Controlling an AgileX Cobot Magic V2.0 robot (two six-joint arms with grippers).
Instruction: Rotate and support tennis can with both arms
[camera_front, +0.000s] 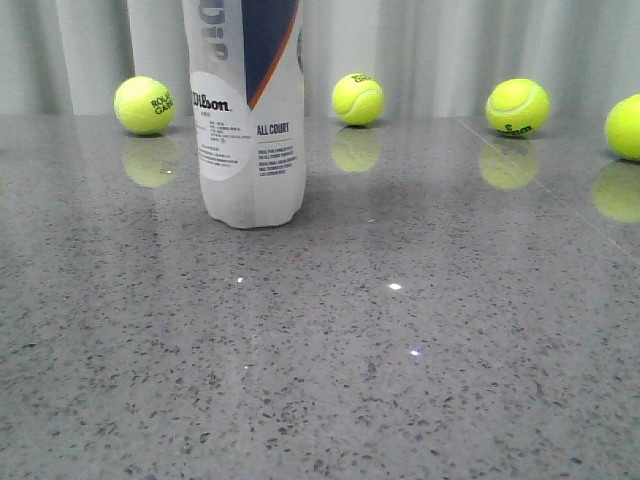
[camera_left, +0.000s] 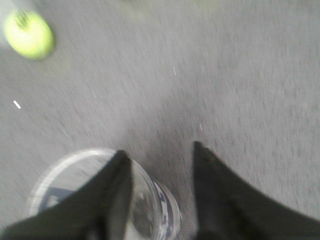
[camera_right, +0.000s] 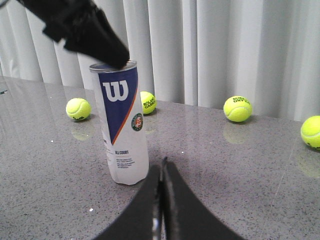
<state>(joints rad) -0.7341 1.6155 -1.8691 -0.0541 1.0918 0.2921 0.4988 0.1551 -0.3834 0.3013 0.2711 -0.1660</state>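
The tennis can (camera_front: 250, 110) stands upright on the grey table, left of centre, with its top cut off by the front view. It also shows in the right wrist view (camera_right: 122, 130), with the navy Wilson label facing the camera. My left gripper (camera_right: 82, 27) hangs over the can's top, its tip at the rim. In the blurred left wrist view the left gripper (camera_left: 160, 150) is open. One finger (camera_left: 112, 185) lies over the can's mouth (camera_left: 150, 210), the other beside the can. My right gripper (camera_right: 162, 167) is shut and empty, well above the table, nearly as high as the left one.
Yellow-green tennis balls lie along the back by the grey curtain: one left of the can (camera_front: 145, 105), one just right of it (camera_front: 358, 98), and two farther right (camera_front: 517, 107), (camera_front: 625, 127). One ball (camera_left: 28, 34) shows in the left wrist view.
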